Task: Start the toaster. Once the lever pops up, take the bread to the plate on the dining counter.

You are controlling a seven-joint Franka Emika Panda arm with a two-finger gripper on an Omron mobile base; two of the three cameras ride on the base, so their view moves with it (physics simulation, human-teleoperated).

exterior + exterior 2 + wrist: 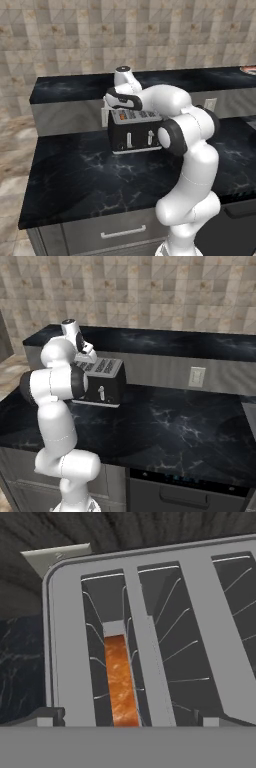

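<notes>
Gripper (pixel 127 719), jaws spread wide and grasping nothing; dark blocky fingertips (pixel 47 716) poised just above the toaster (pixel 150 627). Between the fingertips and directly below: bread (pixel 121 682), a narrow orange-brown crust edge, mottled, seated upright deep in the leftmost slot among thin wire guides. Around the jaws: flat matte silver top, rounded at the corners, cut by long rectangular slots. Further out: boxy black toaster body with two pale front levers (pixel 129 139), standing on a glossy black marbled counter (pixel 80 175). Beyond: dining counter (pixel 70 87), black-topped, plain grey front, against a beige tiled wall (pixel 75 35).
</notes>
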